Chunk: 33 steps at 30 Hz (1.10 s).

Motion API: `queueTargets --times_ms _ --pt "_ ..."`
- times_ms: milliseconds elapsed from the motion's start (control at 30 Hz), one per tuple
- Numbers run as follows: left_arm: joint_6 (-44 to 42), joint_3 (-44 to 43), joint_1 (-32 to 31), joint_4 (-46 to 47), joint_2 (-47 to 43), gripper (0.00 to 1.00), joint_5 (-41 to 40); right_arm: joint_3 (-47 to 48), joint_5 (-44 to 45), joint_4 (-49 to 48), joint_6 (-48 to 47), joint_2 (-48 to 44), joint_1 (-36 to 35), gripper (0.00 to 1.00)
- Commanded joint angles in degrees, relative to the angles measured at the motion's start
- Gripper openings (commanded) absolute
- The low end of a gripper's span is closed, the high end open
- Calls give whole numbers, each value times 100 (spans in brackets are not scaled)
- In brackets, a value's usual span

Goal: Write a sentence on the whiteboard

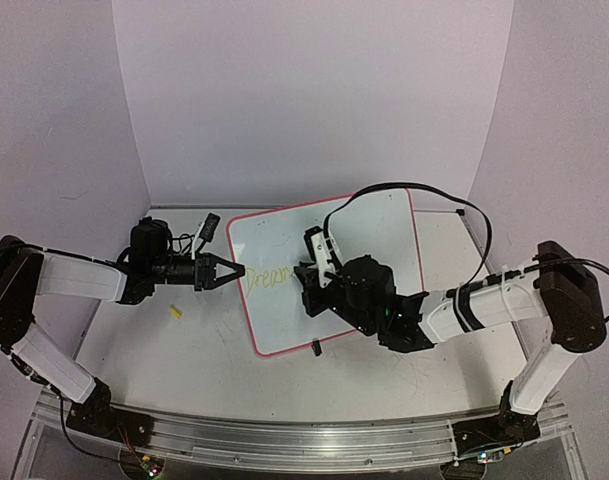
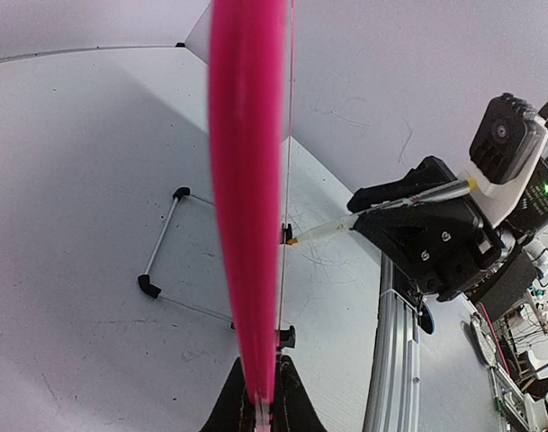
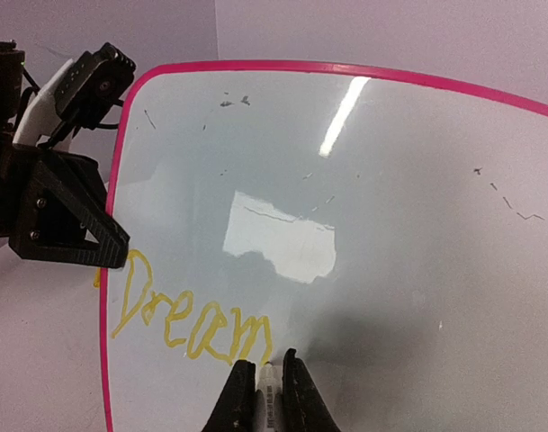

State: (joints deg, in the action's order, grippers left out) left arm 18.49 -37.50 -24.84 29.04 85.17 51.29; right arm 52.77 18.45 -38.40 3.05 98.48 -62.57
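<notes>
Whiteboard [image 1: 384,240] with yellow "Dream" [image 3: 188,324], rim [image 2: 247,180] between tight left jaws, marker [image 2: 345,225] between tight right jaws.

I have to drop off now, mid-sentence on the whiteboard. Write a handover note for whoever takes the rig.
Left pincer: shut on the whiteboard, clamping its pink rim on the left arm's side.
Right pincer: shut on a yellow marker, tip against the board just past the last letter.
Whiteboard: between the two arms.
Done: the sentence reads "Dream" so far, in yellow near the left-side rim.
Left: the remaining words, along the same line; bare board lies beyond the tip.
Note: a small yellow piece, possibly the cap, lies on the table by the left arm.
</notes>
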Motion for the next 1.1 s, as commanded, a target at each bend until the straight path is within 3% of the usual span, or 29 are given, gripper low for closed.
queueTargets --times_ms 0,467,1067 --pt "-371 -157 -135 -93 -8 0 -50 -40 -72 -184 91 -536 143 0" --pt "-371 -157 -135 -102 -26 0 -56 -5 -618 -547 -142 -259 265 0" --pt "-381 -163 -135 -118 -45 0 -50 110 -186 -318 -3 -57 266 0"
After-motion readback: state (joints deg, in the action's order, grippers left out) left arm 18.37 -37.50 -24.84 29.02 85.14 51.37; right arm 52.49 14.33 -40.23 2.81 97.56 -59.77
